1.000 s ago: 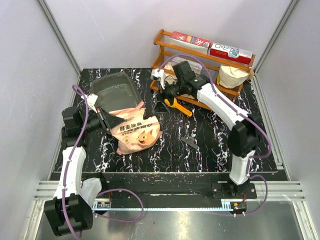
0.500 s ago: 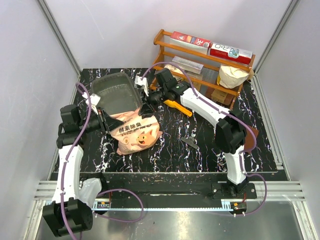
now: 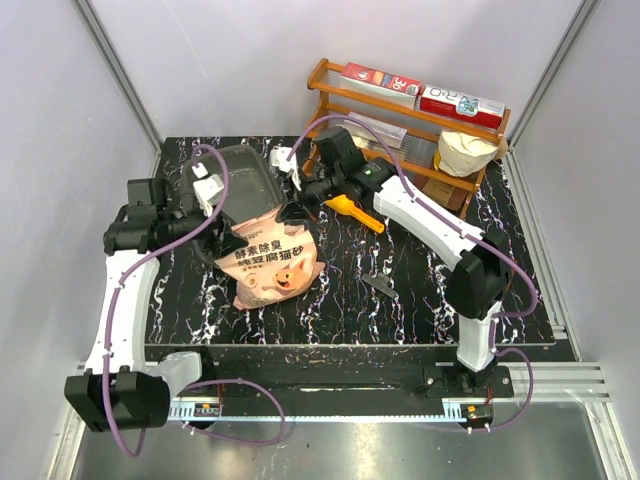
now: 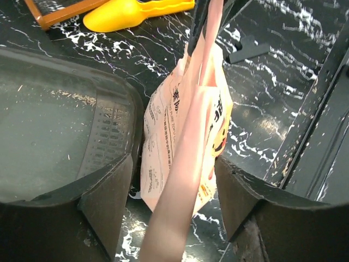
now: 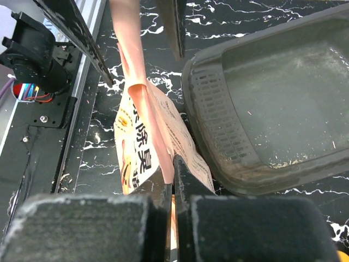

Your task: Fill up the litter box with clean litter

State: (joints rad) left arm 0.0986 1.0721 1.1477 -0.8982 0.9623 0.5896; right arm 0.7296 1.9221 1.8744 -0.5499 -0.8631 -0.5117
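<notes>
The pink bag (image 3: 270, 262) with the cat face stands on the black marbled table, its top held up by my right gripper. The dark grey box holds only a few specks. The clean litter stays hidden inside the bag. My right gripper (image 5: 173, 176) is shut on the bag (image 5: 139, 147) at its top edge, beside the litter box (image 5: 283, 103). My left gripper (image 4: 174, 207) is open around the other end of that edge, and the bag's pink strip (image 4: 188, 164) runs between its fingers with a gap on each side.
A yellow-orange scoop (image 3: 352, 210) lies right of the bag, in front of a wooden rack (image 3: 400, 115) holding boxes and a white sack (image 3: 465, 152). A small dark piece (image 3: 378, 286) lies on the table mid-right. White walls close in the sides.
My right arm swung left from the scoop by the rack to the bag's top and shut on it. My left gripper opened and its arm rose.
</notes>
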